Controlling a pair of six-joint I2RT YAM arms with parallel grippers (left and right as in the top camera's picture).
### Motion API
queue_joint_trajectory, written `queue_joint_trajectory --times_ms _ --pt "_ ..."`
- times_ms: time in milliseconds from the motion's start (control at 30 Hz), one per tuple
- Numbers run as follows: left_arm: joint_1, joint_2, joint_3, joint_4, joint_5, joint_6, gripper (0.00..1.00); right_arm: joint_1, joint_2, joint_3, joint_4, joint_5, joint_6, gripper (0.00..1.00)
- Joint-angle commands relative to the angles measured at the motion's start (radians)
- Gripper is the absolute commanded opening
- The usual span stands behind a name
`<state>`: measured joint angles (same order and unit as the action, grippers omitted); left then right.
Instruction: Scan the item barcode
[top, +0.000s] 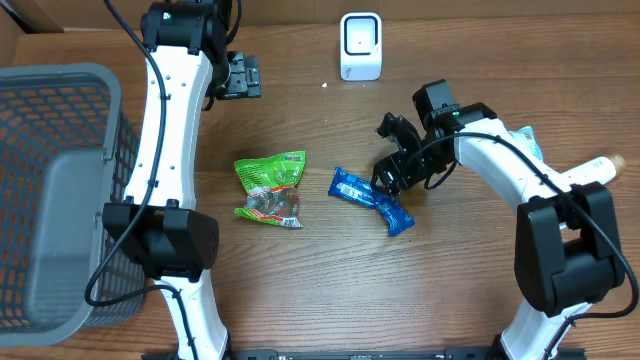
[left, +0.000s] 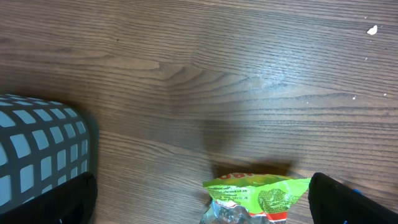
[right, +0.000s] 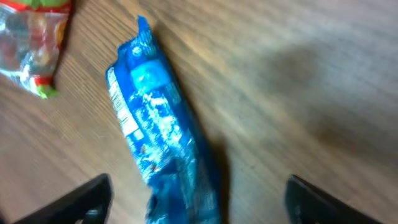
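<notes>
- The blue packet (top: 370, 198) lies flat on the table (top: 330, 290), diagonal, just beside the green packet (top: 270, 188).
- The right gripper (top: 392, 172) hovers over its middle, fingers spread, holding nothing.
- To do this well: centre, lower, pinch across the narrow width, leaving the printed label uncovered for the scanner (top: 360, 45).
- The left gripper (top: 240, 75) waits open, well apart.
</notes>
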<state>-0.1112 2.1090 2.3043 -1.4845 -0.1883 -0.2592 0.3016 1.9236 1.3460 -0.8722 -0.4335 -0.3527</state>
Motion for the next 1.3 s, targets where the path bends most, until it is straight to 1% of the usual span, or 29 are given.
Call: queue_joint_trajectory --times_ms 0,167,333,433,567,633,833,1033,1067,1133,1233,1267 --pt "-0.007 -0.016 0.021 0.001 -0.002 0.001 1.0 -0.003 0.011 -0.006 0.019 0.013 -0.146 0.83" --pt "-0.007 -0.016 0.021 0.001 -0.002 0.001 0.99 -0.003 0.047 -0.006 0.023 -0.041 -0.199 0.83" --pt "-0.007 -0.016 0.021 0.001 -0.002 0.001 0.99 0.004 0.116 -0.006 0.021 -0.114 -0.198 0.83" --pt "-0.007 -0.016 0.021 0.001 -0.002 0.001 1.0 0.008 0.154 -0.006 0.018 -0.134 -0.197 0.77" --pt "-0.007 -0.016 0.021 0.001 -0.002 0.001 1.0 0.008 0.176 -0.006 0.015 -0.188 -0.194 0.76" --pt "-0.007 -0.016 0.021 0.001 -0.003 0.001 1.0 0.008 0.177 -0.006 0.006 -0.199 -0.194 0.73" --pt "-0.007 -0.016 0.021 0.001 -0.002 0.001 1.0 0.008 0.177 -0.023 0.003 -0.199 -0.126 0.73" --pt "-0.007 -0.016 0.021 0.001 -0.002 0.001 1.0 0.008 0.178 -0.104 0.095 -0.197 -0.063 0.72" --pt "-0.007 -0.016 0.021 0.001 -0.002 0.001 0.99 0.008 0.178 -0.115 0.111 -0.197 -0.046 0.7" --pt "-0.007 -0.016 0.021 0.001 -0.002 0.001 1.0 0.008 0.178 -0.124 0.118 -0.197 -0.035 0.59" --pt "-0.007 -0.016 0.021 0.001 -0.002 0.001 1.0 0.008 0.178 -0.128 0.11 -0.197 -0.034 0.46" --pt "-0.007 -0.016 0.021 0.001 -0.002 0.001 1.0 0.008 0.178 -0.128 0.104 -0.197 -0.023 0.37"
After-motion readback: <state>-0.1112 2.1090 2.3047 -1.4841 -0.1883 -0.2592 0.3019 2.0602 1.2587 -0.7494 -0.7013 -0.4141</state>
